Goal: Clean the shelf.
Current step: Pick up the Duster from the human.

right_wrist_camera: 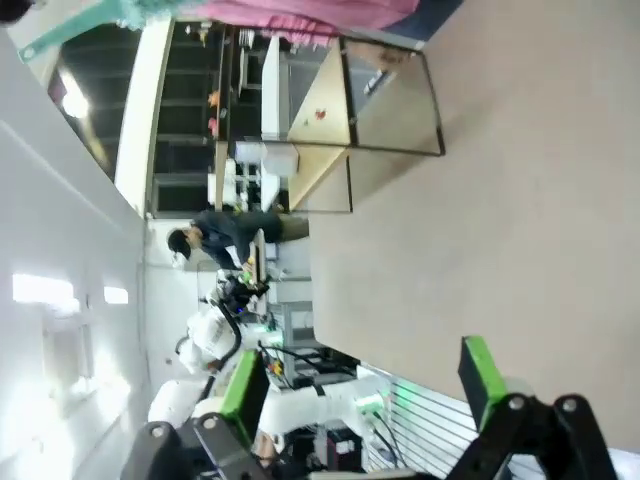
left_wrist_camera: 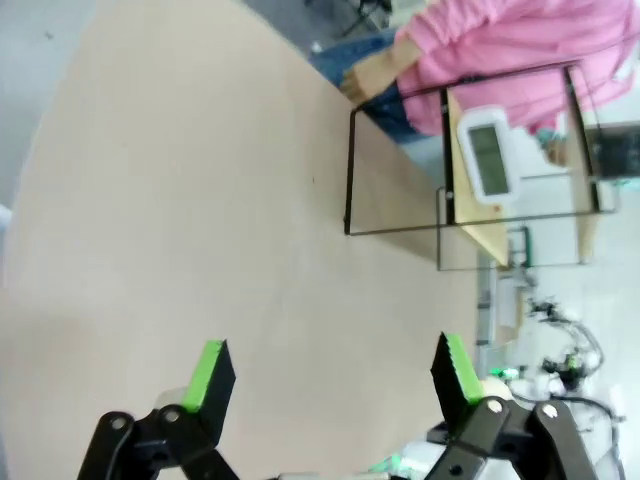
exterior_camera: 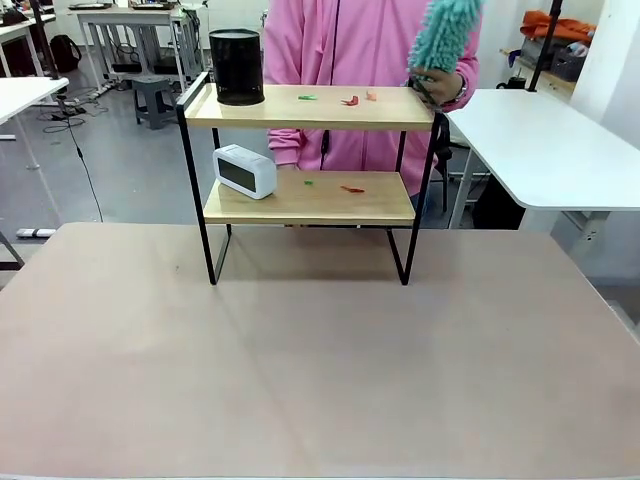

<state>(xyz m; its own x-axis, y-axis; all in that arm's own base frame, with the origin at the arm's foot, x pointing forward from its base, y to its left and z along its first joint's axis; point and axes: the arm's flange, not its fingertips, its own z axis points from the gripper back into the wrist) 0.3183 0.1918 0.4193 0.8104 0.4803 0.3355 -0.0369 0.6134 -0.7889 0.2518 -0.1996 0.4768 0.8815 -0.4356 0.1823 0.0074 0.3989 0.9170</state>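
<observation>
Green pads of the left gripper [left_wrist_camera: 332,365] stood wide apart above the bare table [exterior_camera: 320,360], gripping nothing; the shelf [exterior_camera: 310,115] stood at the far middle of that table, well apart from both grippers; at the left end of its top board sat a black cylindrical pot [exterior_camera: 237,67]; below it, on the lower board, lay a white digital clock [exterior_camera: 245,171]; small green and red scraps [exterior_camera: 349,100], perhaps paper though too small to tell, lay toward the middle and right of both boards; behind the shelf stood a person in a pink top [exterior_camera: 340,40], whose hand [exterior_camera: 437,88] at the shelf's far right corner held a fluffy teal duster [exterior_camera: 445,30] upright above the top board; the right gripper [right_wrist_camera: 362,375] hung over the near table, jaws wide apart and empty.
</observation>
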